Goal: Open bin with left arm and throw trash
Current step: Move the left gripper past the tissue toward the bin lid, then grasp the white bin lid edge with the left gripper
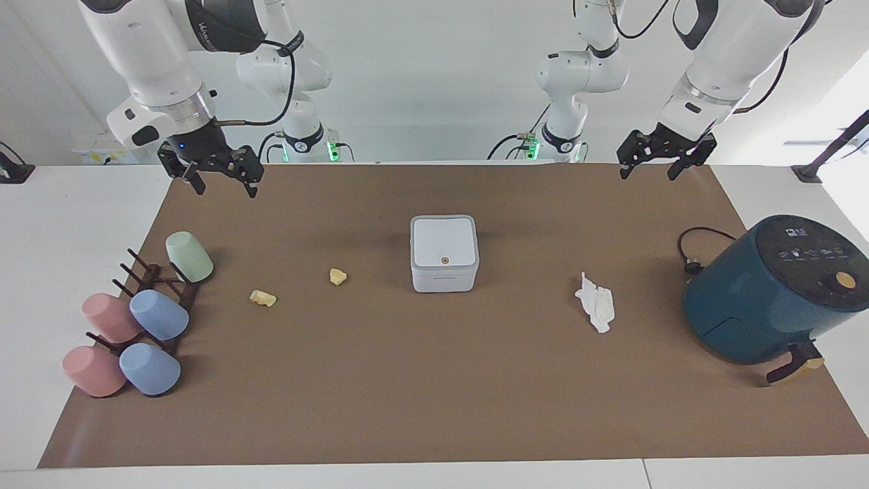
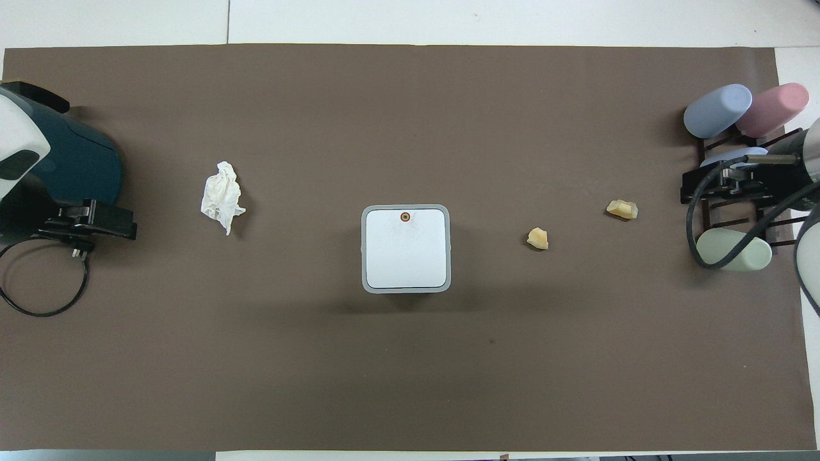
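The white bin (image 1: 443, 252) stands mid-mat with its lid shut; it also shows in the overhead view (image 2: 405, 248). Its brownish button (image 2: 405, 217) sits on the lid edge farther from the robots. Two pale yellow lumps (image 1: 338, 276) (image 1: 263, 297) lie toward the right arm's end, also seen from overhead (image 2: 538, 238) (image 2: 622, 209). The white tissue (image 1: 596, 303) (image 2: 221, 196) lies toward the left arm's end. My left gripper (image 1: 650, 170) (image 2: 90, 221) hangs open and empty above the mat beside the air fryer. My right gripper (image 1: 223, 187) (image 2: 727, 182) hangs open and empty above the cup rack.
A dark teal air fryer (image 1: 774, 292) (image 2: 70, 160) with its black cable (image 1: 699, 248) stands at the left arm's end. A dark rack with several pastel cups (image 1: 136, 319) (image 2: 737, 128) stands at the right arm's end. A brown mat (image 1: 434, 394) covers the table.
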Controlling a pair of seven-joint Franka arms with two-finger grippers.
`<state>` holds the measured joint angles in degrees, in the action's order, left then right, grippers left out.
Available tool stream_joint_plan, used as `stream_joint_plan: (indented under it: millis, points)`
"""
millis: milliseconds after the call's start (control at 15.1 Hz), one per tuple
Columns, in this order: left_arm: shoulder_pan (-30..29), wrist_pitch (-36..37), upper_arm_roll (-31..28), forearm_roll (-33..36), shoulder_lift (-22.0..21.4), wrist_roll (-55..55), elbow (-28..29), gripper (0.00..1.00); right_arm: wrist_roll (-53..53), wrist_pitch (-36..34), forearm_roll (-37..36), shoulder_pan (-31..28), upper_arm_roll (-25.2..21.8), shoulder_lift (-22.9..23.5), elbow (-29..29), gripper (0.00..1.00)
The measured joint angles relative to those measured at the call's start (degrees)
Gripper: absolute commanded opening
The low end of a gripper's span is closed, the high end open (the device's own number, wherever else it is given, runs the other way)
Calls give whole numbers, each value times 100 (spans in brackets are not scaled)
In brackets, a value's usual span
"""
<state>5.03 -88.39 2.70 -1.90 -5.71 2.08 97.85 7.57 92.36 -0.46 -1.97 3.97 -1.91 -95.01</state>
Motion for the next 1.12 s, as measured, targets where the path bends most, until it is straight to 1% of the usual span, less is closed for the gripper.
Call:
stream_joint_plan:
  millis: [529, 595, 661, 727, 793, 859, 925, 991, 1123]
  points:
    - [0, -12, 0, 0, 0, 7, 1, 100, 0, -4, 0, 8, 4, 5, -14, 100]
    - [1, -30, 3, 0, 0, 45, 1, 98, 0, -4, 0, 8, 4, 5, -14, 100]
    - [20, -96, 11, -6, 0, 126, 3, 85, 0, -4, 0, 8, 4, 5, -17, 100]
    - [102, -211, 15, -14, 1, 251, 6, 66, 0, 7, 0, 8, 4, 6, -36, 100]
    - [241, -318, 22, -39, 3, 454, 6, 34, 0, 94, 0, 8, 4, 4, -85, 100]
    - [443, -427, 31, -120, 13, 771, 6, 8, 0, 329, 0, 8, 4, -3, -190, 100]
    - [717, -579, 44, -220, 48, 1214, 6, 0, 0, 607, 0, 8, 4, -8, -335, 100]
    - [1052, -781, 62, -265, 123, 1711, 6, 0, 0, 824, 0, 6, 3, -7, -485, 100]
    - [1841, -1263, 92, -276, 413, 2687, 5, 0, 0, 1115, 0, -21, 0, 4, -778, 100]
